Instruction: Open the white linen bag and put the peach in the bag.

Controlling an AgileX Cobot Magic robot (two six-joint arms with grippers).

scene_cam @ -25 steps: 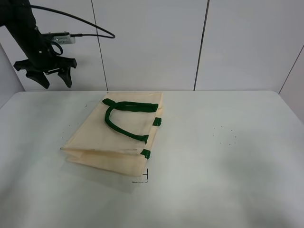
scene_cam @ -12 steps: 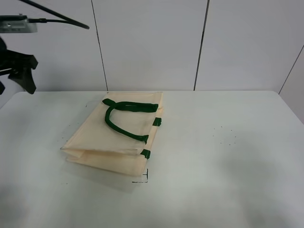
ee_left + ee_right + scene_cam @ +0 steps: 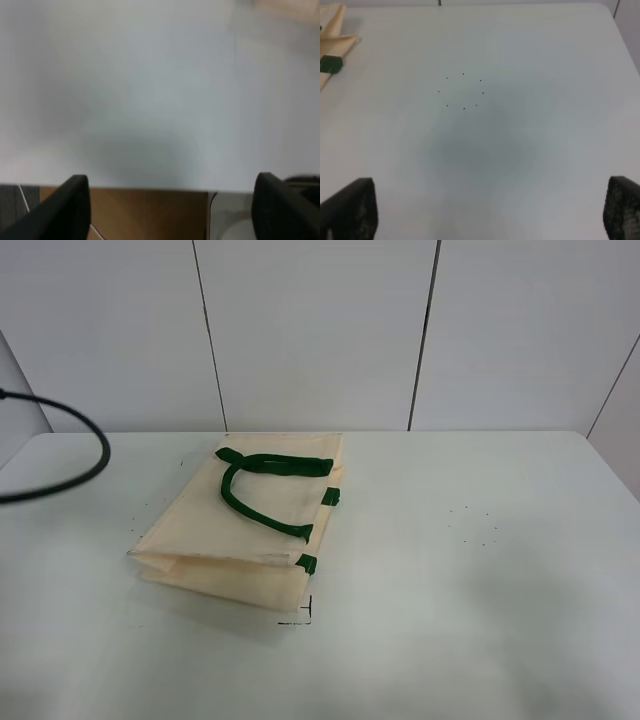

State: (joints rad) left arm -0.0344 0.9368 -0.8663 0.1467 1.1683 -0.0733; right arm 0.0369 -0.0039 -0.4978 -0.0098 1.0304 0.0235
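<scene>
The white linen bag (image 3: 245, 525) lies flat and folded on the table, left of centre, its dark green handles (image 3: 262, 485) resting on top. A corner of it with a green tab shows in the right wrist view (image 3: 332, 42). The peach is not in any view. My left gripper (image 3: 172, 207) is open and empty over the table's edge, its fingertips (image 3: 72, 202) wide apart. My right gripper (image 3: 487, 212) is open and empty above bare table to the right of the bag. Neither gripper shows in the exterior high view.
The white table (image 3: 480, 570) carries a small ring of black dots (image 3: 464, 92) right of the bag. A black cable (image 3: 75, 475) loops in at the far left. A black corner mark (image 3: 303, 615) sits by the bag's near corner. White wall panels stand behind.
The left arm has swung left out of the exterior high view; only its cable still shows. The bag has not moved.
</scene>
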